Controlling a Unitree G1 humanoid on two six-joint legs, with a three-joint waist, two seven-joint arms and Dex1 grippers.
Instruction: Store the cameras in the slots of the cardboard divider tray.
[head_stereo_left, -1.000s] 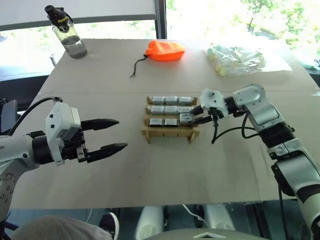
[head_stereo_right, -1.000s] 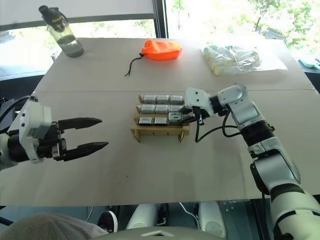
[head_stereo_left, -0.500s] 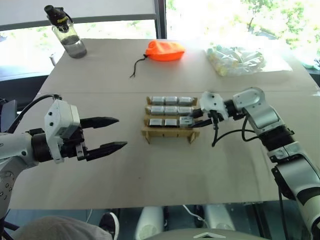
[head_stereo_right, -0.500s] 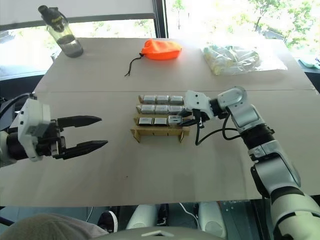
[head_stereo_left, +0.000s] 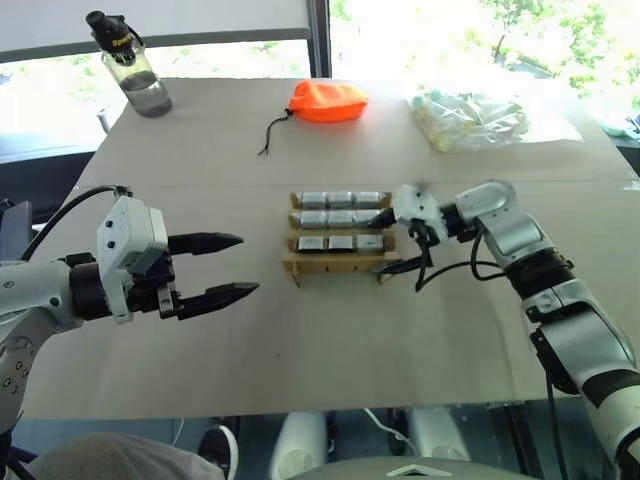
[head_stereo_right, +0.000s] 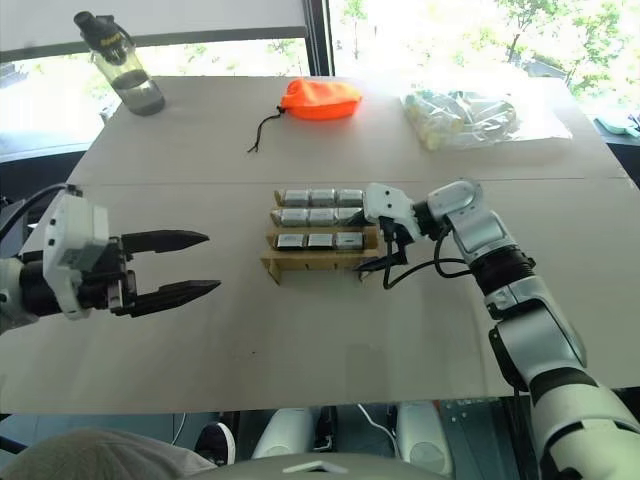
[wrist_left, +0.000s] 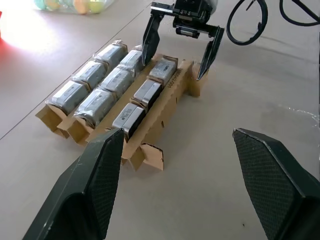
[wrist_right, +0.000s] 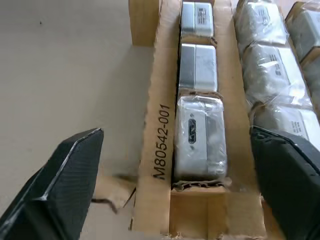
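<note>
The cardboard divider tray (head_stereo_left: 296, 265) sits mid-table with silver-grey cameras (head_stereo_left: 341, 200) standing in three rows of its slots. My right gripper (head_stereo_left: 392, 241) is open at the tray's right end, one finger on each side of the near row. Between its fingers (wrist_right: 70, 180) the end camera (wrist_right: 200, 132) rests in its slot, touched by neither. From the left wrist, that same camera (wrist_left: 162, 71) sits under the open right gripper (wrist_left: 179, 55). My left gripper (head_stereo_left: 245, 265) hovers open and empty to the left of the tray, pointing at it.
At the far side of the table stand a water bottle (head_stereo_left: 135, 65) on the left, an orange drawstring pouch (head_stereo_left: 330, 100) in the middle and a clear bag of pale tubes (head_stereo_left: 470, 118) on the right. A black cable loops under my right wrist (head_stereo_left: 450, 270).
My right gripper was shut on a camera over the near row's right slot; it lowered it in and has now opened, leaving the camera seated. The left arm has stayed put.
</note>
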